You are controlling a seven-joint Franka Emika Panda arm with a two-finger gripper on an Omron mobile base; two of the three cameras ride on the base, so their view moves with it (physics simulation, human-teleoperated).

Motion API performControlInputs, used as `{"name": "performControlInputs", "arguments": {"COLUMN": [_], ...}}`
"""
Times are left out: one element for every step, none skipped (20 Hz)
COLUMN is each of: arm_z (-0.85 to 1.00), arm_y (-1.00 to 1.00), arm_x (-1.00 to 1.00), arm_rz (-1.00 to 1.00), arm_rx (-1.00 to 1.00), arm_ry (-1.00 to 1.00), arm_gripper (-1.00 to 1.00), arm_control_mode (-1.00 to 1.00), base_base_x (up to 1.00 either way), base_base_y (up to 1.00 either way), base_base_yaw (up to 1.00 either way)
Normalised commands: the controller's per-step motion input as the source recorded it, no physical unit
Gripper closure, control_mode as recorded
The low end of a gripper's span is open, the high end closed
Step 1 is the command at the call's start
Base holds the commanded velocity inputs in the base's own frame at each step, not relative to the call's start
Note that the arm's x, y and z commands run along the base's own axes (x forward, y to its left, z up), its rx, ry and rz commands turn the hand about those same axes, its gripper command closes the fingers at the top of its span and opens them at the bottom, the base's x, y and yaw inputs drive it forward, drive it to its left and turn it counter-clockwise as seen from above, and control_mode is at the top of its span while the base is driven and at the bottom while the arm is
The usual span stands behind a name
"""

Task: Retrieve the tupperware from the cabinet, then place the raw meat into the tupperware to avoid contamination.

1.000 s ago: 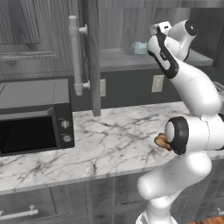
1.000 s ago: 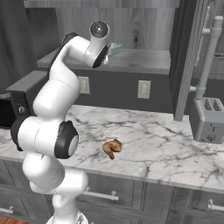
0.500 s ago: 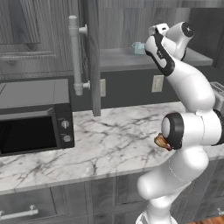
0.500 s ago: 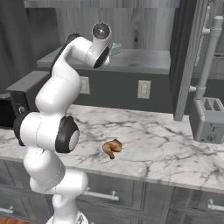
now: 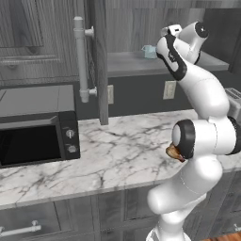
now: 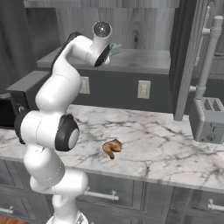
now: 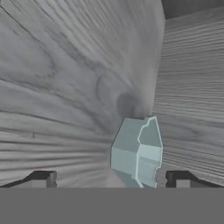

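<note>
Sitting on the wood-grain cabinet [image 5: 141,28] shelf, the translucent faceted tupperware [image 7: 136,151] faces the wide-spread, empty gripper [image 7: 111,180].

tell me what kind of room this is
A home kitchen, rendered: a marble counter with a microwave and toaster, wall cabinet above, drawers below.

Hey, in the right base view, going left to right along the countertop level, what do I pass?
Microwave → robot arm → raw meat → open cabinet door → toaster.
</note>
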Motion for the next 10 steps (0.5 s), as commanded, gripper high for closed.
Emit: {"name": "performControlInputs", "arguments": {"arm_z": [0.0,0.0,0.0,0.0,0.0,0.0,0.0,0.0,0.0,0.0], "arm_y": [-0.11,-0.13,-0.13,-0.15,-0.17,-0.19,-0.18,-0.17,-0.2,-0.2], "arm_x": [0.31,0.32,0.35,0.37,0.35,0.38,0.4,0.46,0.49,0.47], "arm_rz": [-0.01,0.0,0.0,0.0,0.0,0.0,0.0,0.0,0.0,0.0], "arm_rx": [0.0,0.0,0.0,0.0,0.0,0.0,0.0,0.0,0.0,0.0], "arm_ry": [0.0,0.0,0.0,0.0,0.0,0.06,0.07,0.09,0.09,0.08], "arm_gripper": [-1.0,-1.0,-1.0,-1.0,-1.0,-1.0,-1.0,-1.0,-1.0,-1.0], "arm_control_mode": [-1.0,-1.0,-1.0,-1.0,-1.0,-1.0,-1.0,-1.0,-1.0,-1.0], "base_base_x": [0.0,0.0,0.0,0.0,0.0,0.0,0.0,0.0,0.0,0.0], "base_base_y": [0.0,0.0,0.0,0.0,0.0,0.0,0.0,0.0,0.0,0.0], "base_base_yaw": [0.0,0.0,0.0,0.0,0.0,0.0,0.0,0.0,0.0,0.0]}}
